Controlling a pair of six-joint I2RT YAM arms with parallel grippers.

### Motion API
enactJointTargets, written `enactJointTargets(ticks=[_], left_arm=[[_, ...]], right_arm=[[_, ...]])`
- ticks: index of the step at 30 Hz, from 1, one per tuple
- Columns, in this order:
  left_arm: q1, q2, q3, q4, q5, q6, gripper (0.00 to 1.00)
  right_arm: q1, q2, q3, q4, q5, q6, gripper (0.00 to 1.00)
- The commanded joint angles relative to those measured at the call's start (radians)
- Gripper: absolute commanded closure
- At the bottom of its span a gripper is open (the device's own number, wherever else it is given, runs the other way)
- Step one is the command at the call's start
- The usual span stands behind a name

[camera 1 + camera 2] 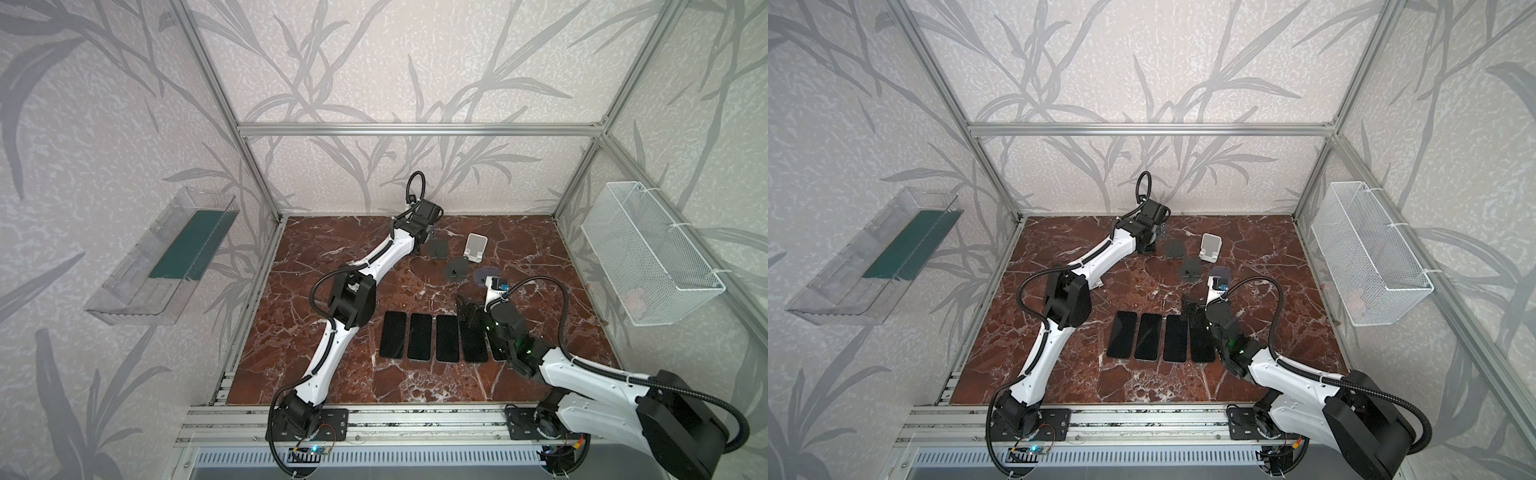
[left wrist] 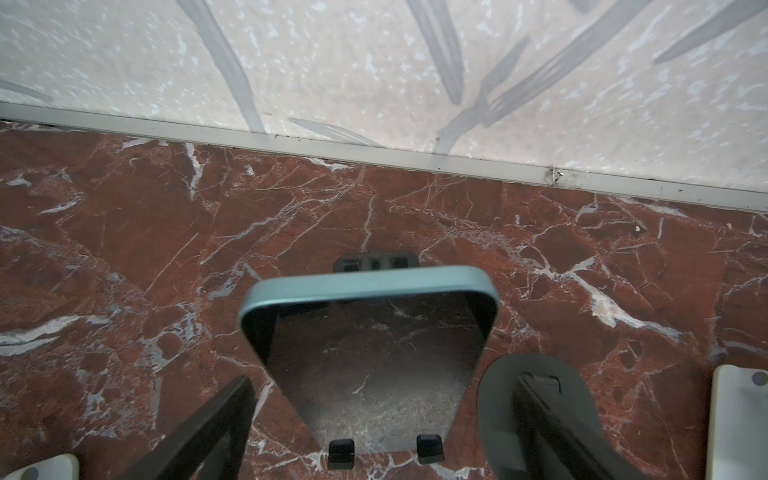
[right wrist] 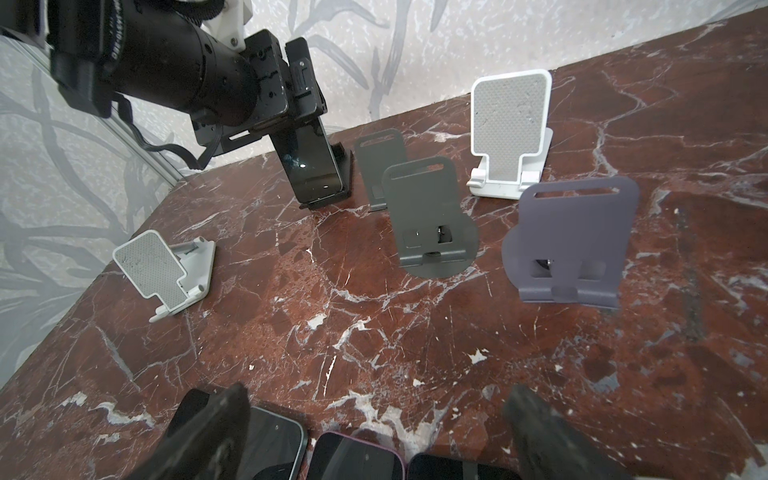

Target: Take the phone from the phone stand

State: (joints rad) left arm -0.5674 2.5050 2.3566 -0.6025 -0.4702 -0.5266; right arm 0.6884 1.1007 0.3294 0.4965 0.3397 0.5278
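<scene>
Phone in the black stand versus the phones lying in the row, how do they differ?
The phone in the black stand leans back, propped up; the row of phones lies flat on the table. The propped phone sits within the open left hand; the row's right end lies beneath the right hand. All screens are dark.

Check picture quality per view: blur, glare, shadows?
Left wrist view: phone screen mirrors the marble; left gripper fingers soft. Right wrist view: small glint on that phone, right gripper fingers blurred, scene tilted. Both top views: even light, no hard shadows.
</scene>
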Motion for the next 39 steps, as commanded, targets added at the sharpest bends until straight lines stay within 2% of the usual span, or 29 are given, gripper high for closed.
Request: enactJointTargets(ticks=[1,21,39], left_arm=[[0.004,0.033,0.045,0.0,-0.022,0.004,0.04],[0.028,0.093,0.083,0.016,-0.001,0.026,0.1],[0.028,0.091,0.084,0.052,-0.033,0.131,0.29]], right_arm=[[0.001,-0.01,-0.007,0.01,0.007,0.005,0.04],[-0.001,0.0,-0.005,0.011,0.003,0.014,0.03],[-0.003,0.004,-0.006,0.011,-0.001,0.018,0.03]])
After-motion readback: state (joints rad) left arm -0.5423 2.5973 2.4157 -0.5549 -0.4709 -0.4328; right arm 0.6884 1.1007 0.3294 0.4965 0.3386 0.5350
